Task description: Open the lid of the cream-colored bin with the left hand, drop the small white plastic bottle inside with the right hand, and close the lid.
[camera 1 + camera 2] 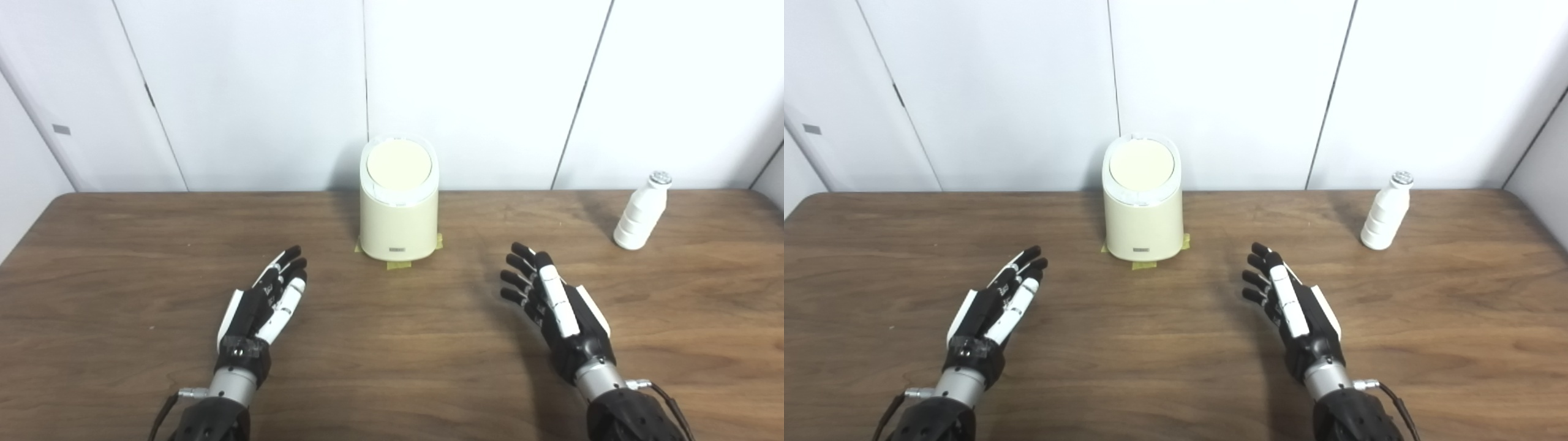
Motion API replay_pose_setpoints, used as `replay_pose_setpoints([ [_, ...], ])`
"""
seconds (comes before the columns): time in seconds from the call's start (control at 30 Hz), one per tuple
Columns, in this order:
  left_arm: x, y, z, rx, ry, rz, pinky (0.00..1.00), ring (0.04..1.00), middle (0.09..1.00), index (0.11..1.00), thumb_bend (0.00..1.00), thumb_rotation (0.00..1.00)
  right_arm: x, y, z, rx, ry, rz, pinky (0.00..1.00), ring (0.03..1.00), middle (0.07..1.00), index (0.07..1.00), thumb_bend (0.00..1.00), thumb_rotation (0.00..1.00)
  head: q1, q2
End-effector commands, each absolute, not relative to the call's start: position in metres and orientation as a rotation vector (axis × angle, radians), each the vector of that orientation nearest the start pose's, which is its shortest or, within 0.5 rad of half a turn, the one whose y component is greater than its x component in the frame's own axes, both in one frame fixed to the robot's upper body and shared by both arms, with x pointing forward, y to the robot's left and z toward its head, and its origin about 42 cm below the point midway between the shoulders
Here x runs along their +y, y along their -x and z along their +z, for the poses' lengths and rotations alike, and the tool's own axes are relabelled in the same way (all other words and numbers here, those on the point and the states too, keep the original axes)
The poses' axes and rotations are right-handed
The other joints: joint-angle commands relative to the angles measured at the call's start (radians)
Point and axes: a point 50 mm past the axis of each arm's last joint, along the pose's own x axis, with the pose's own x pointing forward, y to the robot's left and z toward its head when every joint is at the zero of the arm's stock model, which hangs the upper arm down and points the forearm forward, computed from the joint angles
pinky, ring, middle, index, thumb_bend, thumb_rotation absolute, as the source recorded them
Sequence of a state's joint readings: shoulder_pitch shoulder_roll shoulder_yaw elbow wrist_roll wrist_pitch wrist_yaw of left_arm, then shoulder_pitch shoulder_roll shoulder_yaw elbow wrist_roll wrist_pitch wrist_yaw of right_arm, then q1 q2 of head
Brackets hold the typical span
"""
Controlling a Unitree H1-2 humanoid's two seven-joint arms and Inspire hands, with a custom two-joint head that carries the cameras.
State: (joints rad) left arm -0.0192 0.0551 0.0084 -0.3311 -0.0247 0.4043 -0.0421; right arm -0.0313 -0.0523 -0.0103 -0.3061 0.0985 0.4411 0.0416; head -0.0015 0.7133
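Observation:
The cream-colored bin (398, 211) stands at the back middle of the wooden table, its round lid (399, 163) shut. A small white plastic bottle (640, 211) with a silver cap stands upright at the back right. My left hand (269, 300) is open and empty, fingers straight, in front of the bin and to its left. My right hand (551, 300) is open and empty, fingers slightly spread, in front of the bin and to its right, well short of the bottle.
Yellow tape pieces (398, 265) mark the bin's base on the table (392, 343). White wall panels (478, 86) rise just behind the table's back edge.

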Motion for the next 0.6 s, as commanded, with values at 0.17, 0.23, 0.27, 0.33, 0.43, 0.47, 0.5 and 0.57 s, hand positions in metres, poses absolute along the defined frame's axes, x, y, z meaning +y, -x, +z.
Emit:
replay_pose_setpoints([
  [0.17,0.2205,-0.2882,0.1839,-0.035,-0.039,-0.055,1.00,0.946,0.907,0.937,0.26,0.50,-0.2165,-0.2923,0.1798,0.012,-0.038,0.099,0.82,0.874,0.907,0.896,0.56,0.92,-0.001,0.000],
  [0.23,0.2206,-0.2879,0.1842,-0.034,-0.041,-0.055,1.00,0.947,0.907,0.939,0.27,0.50,-0.2166,-0.2922,0.1801,0.012,-0.035,0.097,0.82,0.873,0.909,0.899,0.56,0.92,-0.001,0.002],
  [0.27,0.2207,-0.2879,0.1843,-0.034,-0.043,-0.055,1.00,0.947,0.907,0.940,0.27,0.50,-0.2166,-0.2922,0.1803,0.012,-0.035,0.096,0.82,0.872,0.909,0.899,0.56,0.93,-0.001,0.002],
  [0.33,0.2208,-0.2881,0.1838,-0.036,-0.039,-0.056,1.00,0.944,0.906,0.938,0.26,0.50,-0.2167,-0.2929,0.1797,0.013,-0.044,0.092,0.82,0.871,0.908,0.897,0.56,0.92,-0.002,0.001],
  [0.43,0.2208,-0.2883,0.1832,-0.034,-0.039,-0.057,1.00,0.944,0.905,0.935,0.25,0.50,-0.2163,-0.2929,0.1797,0.013,-0.050,0.093,0.82,0.874,0.907,0.895,0.56,0.91,-0.003,-0.002],
  [0.47,0.2207,-0.2882,0.1832,-0.033,-0.040,-0.058,1.00,0.944,0.905,0.935,0.26,0.50,-0.2162,-0.2927,0.1798,0.013,-0.050,0.094,0.82,0.875,0.908,0.896,0.56,0.91,-0.003,-0.002],
  [0.5,0.2207,-0.2883,0.1833,-0.033,-0.042,-0.057,1.00,0.944,0.905,0.935,0.26,0.50,-0.2162,-0.2927,0.1799,0.013,-0.047,0.094,0.82,0.876,0.908,0.896,0.56,0.91,-0.003,-0.002],
  [0.57,0.2208,-0.2882,0.1840,-0.033,-0.043,-0.056,1.00,0.944,0.907,0.938,0.26,0.50,-0.2162,-0.2926,0.1806,0.013,-0.045,0.096,0.82,0.875,0.908,0.896,0.56,0.92,0.000,0.001],
])
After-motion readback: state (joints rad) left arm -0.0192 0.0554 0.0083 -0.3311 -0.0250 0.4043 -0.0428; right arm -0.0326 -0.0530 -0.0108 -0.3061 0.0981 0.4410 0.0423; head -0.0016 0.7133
